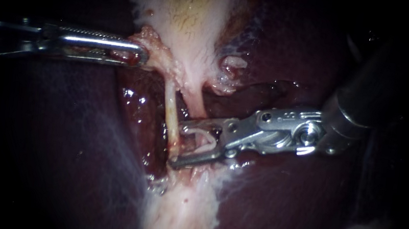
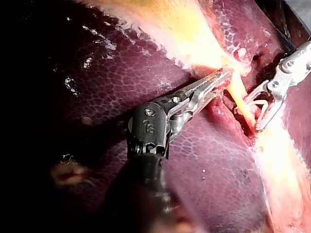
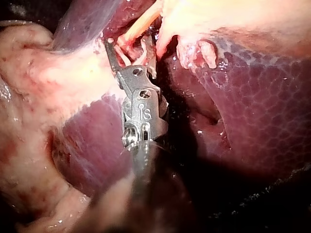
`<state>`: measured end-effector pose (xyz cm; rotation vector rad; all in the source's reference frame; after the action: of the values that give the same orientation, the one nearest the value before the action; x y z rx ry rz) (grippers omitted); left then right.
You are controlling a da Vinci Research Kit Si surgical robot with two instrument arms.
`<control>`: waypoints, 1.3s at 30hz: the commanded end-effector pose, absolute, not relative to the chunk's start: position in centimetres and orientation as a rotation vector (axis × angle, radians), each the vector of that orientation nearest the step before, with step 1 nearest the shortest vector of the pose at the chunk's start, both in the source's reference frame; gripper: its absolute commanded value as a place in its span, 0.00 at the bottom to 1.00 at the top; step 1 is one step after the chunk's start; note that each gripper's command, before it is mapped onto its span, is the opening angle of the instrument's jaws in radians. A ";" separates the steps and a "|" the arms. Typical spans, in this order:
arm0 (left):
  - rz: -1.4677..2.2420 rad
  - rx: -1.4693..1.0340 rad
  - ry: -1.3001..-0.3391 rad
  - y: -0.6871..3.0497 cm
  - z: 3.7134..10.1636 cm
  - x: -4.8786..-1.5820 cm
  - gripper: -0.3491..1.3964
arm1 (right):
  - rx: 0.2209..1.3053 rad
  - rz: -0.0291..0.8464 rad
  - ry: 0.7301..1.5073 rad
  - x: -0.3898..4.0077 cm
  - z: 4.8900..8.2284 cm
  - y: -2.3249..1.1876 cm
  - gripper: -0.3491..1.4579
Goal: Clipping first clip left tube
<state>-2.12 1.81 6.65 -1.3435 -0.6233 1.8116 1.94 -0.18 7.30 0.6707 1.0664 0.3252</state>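
Note:
The left tube (image 1: 169,113) is a thin pale cord running down from the gallbladder's (image 1: 190,15) neck, and it lies at the tips of my right instrument (image 1: 176,144). Those jaws are open, one above and one below, with a pale curved clip (image 1: 205,141) seated between them. The right tube (image 1: 196,104) passes just behind the upper jaw. My left instrument (image 1: 142,56) is shut on the ragged tissue at the gallbladder neck, holding it toward the left. In the right wrist view the open jaws of my right instrument (image 3: 129,46) straddle the tube (image 3: 141,24).
Dark red liver (image 1: 58,139) lies on both sides of the tubes. A pale band of tissue (image 1: 178,209) runs down below the right instrument's jaws. A frayed white tag (image 1: 231,66) sits to the right of the neck.

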 end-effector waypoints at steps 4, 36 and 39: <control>1.811 -1.343 -0.623 1.81 6.65 -2.12 0.00 | 0.687 0.334 1.077 2.03 7.35 -0.24 0.47; 1.811 -1.343 -0.623 1.82 6.66 -2.13 0.00 | 0.877 0.350 1.194 2.16 7.09 -0.50 0.47; 1.812 -1.344 -0.623 1.82 6.66 -2.13 0.00 | 0.913 0.331 1.227 2.20 6.95 -0.57 0.47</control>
<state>-2.13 1.82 6.66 -1.3432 -0.6226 1.8115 2.21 -0.59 6.91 0.9269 1.2344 0.3287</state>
